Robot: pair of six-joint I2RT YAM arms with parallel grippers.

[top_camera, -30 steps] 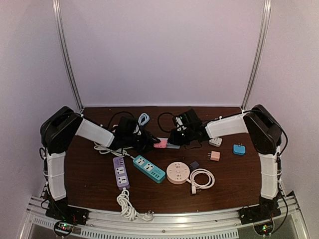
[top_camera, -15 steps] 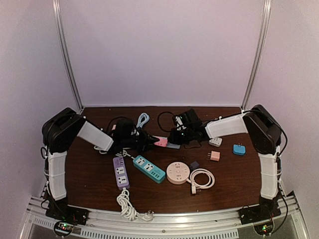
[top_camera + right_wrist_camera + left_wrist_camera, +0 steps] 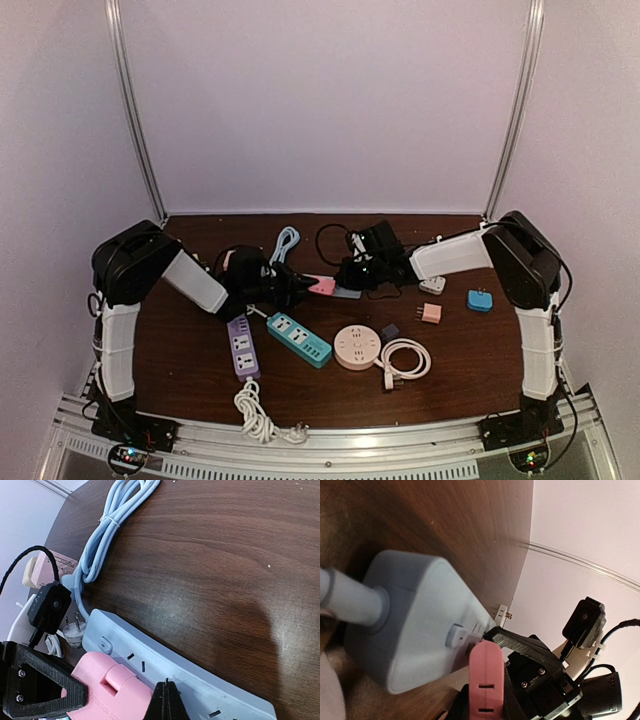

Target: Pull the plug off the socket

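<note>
Plug (image 3: 485,680) is sitting in the strip (image 3: 190,680), mid-table (image 3: 470,350). Left gripper (image 3: 298,288) is straddling it, one pad (image 3: 512,641) touching. The other pad is hidden, so grip cannot be told. Right gripper (image 3: 167,700), fully closed and empty, is pressing its tip on the strip. Risk: shallow pinch slipping off the plug, or strip lifting if the hold-down skids.

Pink plug (image 3: 485,680), lower end beyond left wrist view's edge.

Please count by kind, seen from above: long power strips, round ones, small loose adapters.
Long power strips: 3 (purple strip, teal strip, light blue strip)
Round power strip: 1
Small loose adapters: at least 5 (white adapter, blue adapter, peach adapter, dark adapter, pink adapter)
Total: at least 9
</note>
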